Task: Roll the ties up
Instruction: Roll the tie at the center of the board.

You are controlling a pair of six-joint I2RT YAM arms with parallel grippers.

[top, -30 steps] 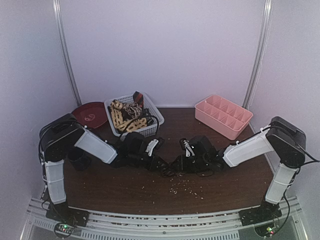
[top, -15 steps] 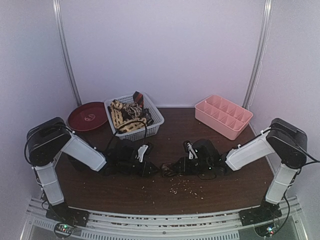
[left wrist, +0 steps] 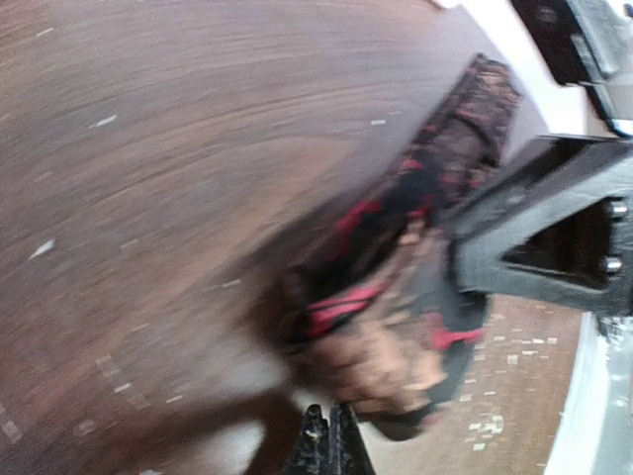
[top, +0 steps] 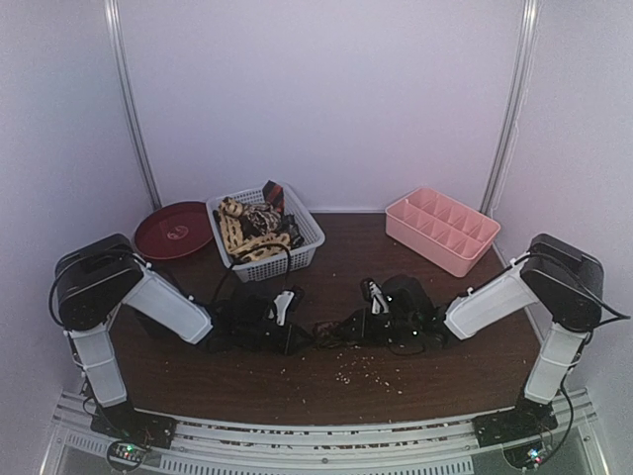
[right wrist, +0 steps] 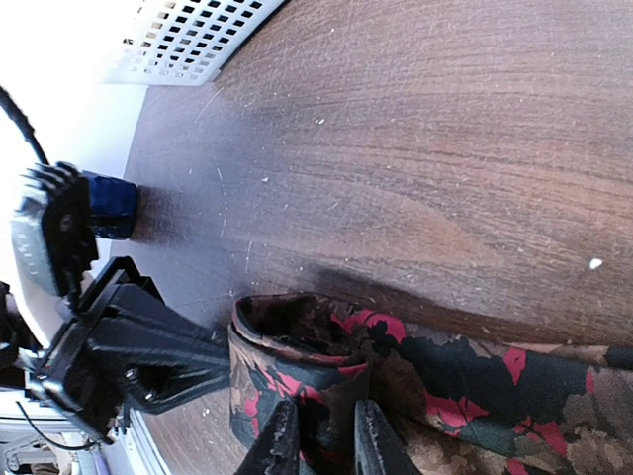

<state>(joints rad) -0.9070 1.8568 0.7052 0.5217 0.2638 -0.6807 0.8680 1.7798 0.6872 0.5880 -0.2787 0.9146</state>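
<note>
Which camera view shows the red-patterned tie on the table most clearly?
The right wrist view: the tie is sharp, its folded end and red-and-dark pattern plain. The left wrist view blurs the tie; the top view shows only a small dark strip.

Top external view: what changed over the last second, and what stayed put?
The left arm drew back leftward and toward the near edge, and the left fingers closed; they are now shut by the dark red tie. The right arm shifted only slightly, and the right fingers pinch the tie's fold. The white basket, pink tray and red plate stayed put.
</note>
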